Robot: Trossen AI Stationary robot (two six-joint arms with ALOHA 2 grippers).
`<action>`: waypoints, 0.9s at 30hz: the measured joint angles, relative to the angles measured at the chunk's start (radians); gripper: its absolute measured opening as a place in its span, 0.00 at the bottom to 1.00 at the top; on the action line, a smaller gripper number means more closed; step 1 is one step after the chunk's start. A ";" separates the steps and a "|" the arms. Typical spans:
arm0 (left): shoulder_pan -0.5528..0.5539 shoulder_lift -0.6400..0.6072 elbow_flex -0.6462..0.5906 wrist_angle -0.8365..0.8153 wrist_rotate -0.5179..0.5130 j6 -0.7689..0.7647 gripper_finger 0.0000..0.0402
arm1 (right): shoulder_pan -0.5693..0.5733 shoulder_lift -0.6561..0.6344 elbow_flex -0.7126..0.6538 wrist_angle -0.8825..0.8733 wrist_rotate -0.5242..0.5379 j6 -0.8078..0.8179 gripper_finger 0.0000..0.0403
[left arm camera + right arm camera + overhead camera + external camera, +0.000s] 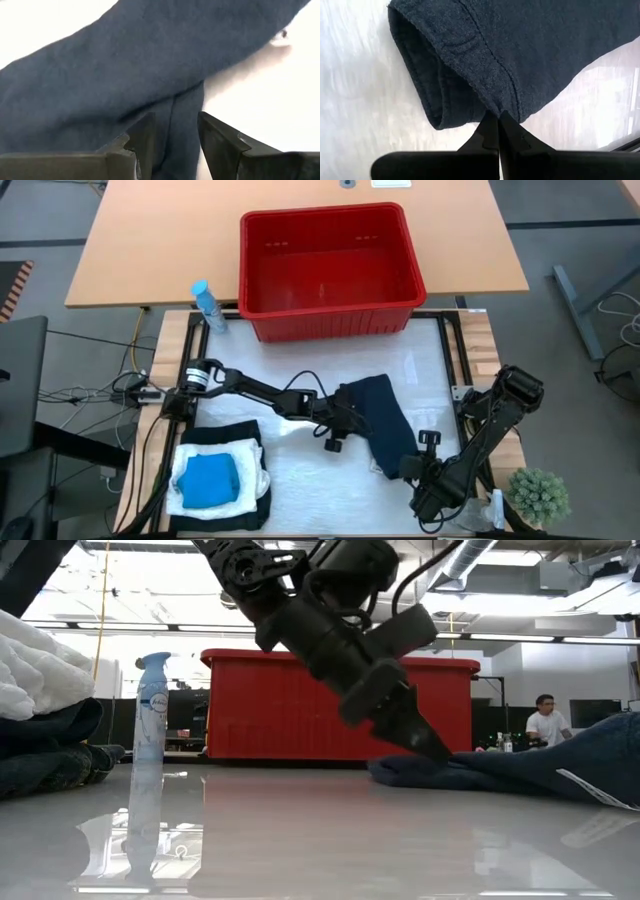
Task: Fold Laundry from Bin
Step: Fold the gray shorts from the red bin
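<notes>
— What do the two arms look like?

— Both the left arm [255,390] and the right arm [490,430] are black, made of round joints and straight links. The left arm has a white ring with a dark mark near its base.

— Are there cables?

— Yes, a thin black cable makes a loop above the left arm, and a squarish black block sticks out beside each wrist.

— And the fingers?

— The left gripper [175,145] has two dark, matte fingers with angled, wedge-shaped tips. The right gripper [498,131] has the same dark fingers on a flat black bar.
</notes>
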State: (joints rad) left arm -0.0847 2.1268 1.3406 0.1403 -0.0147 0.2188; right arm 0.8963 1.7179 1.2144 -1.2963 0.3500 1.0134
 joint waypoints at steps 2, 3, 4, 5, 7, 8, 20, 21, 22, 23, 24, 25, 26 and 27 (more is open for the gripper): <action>-0.003 0.017 0.011 0.010 0.000 0.006 0.34 | 0.000 0.000 0.000 0.002 0.000 0.000 0.04; -0.006 0.020 0.014 0.005 -0.007 0.006 0.34 | 0.000 0.000 0.000 0.001 -0.001 0.000 0.04; -0.006 0.021 0.017 0.000 -0.019 0.006 0.34 | 0.000 0.000 0.000 0.002 -0.001 -0.001 0.04; -0.006 0.021 0.017 0.000 -0.026 0.006 0.34 | 0.000 0.000 0.000 0.002 -0.002 -0.001 0.04; -0.007 0.021 0.019 0.008 -0.046 0.006 0.34 | 0.000 0.000 0.000 0.003 -0.004 -0.001 0.04; -0.005 0.021 0.019 0.008 -0.058 0.008 0.34 | 0.000 0.000 0.000 0.003 -0.003 -0.001 0.04; -0.007 0.066 0.047 -0.070 -0.021 0.007 0.17 | 0.000 0.000 0.000 0.006 -0.004 -0.005 0.04; -0.012 0.066 0.055 -0.080 -0.025 0.017 0.15 | 0.000 0.000 0.000 0.006 -0.004 -0.009 0.04; -0.016 0.065 0.055 -0.084 -0.035 0.026 0.13 | 0.000 0.000 0.000 0.006 -0.004 -0.009 0.04; -0.018 0.065 0.055 -0.085 -0.055 0.034 0.11 | 0.000 0.000 0.000 0.006 -0.005 -0.010 0.04; -0.020 0.063 0.055 -0.087 -0.076 0.042 0.09 | 0.000 0.000 0.000 0.006 -0.004 -0.010 0.04; -0.020 0.054 0.055 -0.101 -0.090 0.050 0.06 | 0.000 0.000 0.000 0.006 -0.004 -0.011 0.04; -0.020 0.046 0.054 -0.120 -0.098 0.052 0.03 | 0.000 0.000 0.000 0.006 -0.004 -0.014 0.04; -0.019 0.035 0.054 -0.134 -0.100 0.051 0.02 | 0.000 0.000 0.000 0.006 -0.004 -0.016 0.04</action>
State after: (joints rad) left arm -0.1033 2.1616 1.3945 0.0066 -0.1149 0.2697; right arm 0.8963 1.7176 1.2144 -1.2902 0.3459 0.9972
